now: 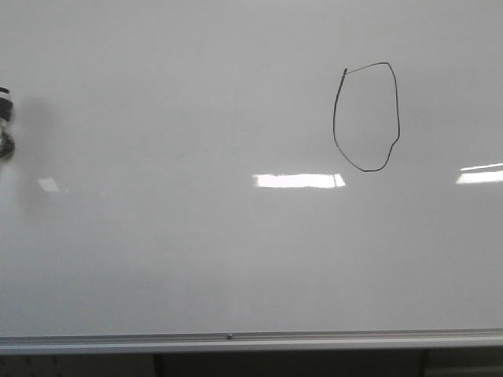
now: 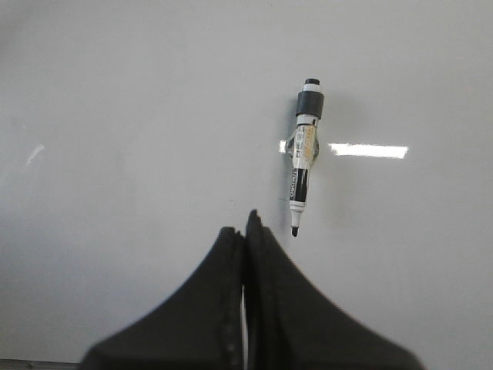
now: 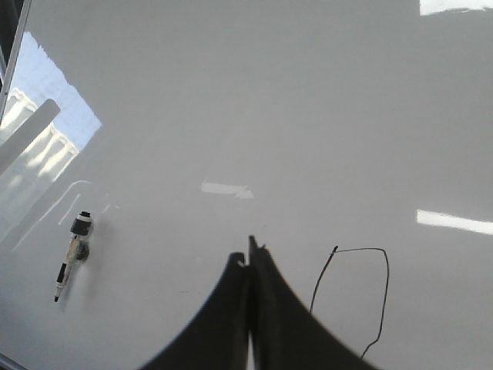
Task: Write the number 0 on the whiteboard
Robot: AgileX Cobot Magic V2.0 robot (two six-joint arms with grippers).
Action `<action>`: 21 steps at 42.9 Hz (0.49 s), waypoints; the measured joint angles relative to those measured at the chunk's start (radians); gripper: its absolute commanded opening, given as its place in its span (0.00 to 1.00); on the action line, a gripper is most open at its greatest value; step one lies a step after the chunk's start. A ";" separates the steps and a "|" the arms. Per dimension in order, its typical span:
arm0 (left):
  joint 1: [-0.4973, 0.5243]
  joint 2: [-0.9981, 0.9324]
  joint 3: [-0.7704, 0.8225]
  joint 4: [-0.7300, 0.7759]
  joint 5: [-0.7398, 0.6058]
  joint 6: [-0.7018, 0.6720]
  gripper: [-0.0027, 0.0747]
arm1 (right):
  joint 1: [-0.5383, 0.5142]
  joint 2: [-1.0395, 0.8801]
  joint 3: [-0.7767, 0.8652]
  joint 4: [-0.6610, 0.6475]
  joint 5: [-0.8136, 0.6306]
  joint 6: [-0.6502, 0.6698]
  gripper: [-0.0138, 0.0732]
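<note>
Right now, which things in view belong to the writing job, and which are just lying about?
Belongs to the job:
- the whiteboard
- the number 0, drawn on its right part
- the marker, lying on the board at its left edge, held by neither tool
- left tool and right tool, both shut and empty

Lying about:
- nothing else visible; only light reflections

Looks like an office or classroom-type room tbh. Basically all you see is a big glossy whiteboard w/ a grey metal rim, a dry-erase marker stuck on it, and reflections of long ceiling light panels plus what seems like a bright window.
</note>
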 measured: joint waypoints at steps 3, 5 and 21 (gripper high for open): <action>0.000 0.000 0.000 0.000 0.000 0.000 0.01 | 0.000 0.000 0.000 0.000 0.000 0.000 0.08; 0.000 0.000 0.000 0.000 0.000 0.000 0.01 | 0.000 0.000 0.000 0.000 0.000 0.000 0.08; 0.000 0.000 0.000 0.000 0.000 0.000 0.01 | 0.000 -0.007 0.008 -0.061 -0.019 0.005 0.08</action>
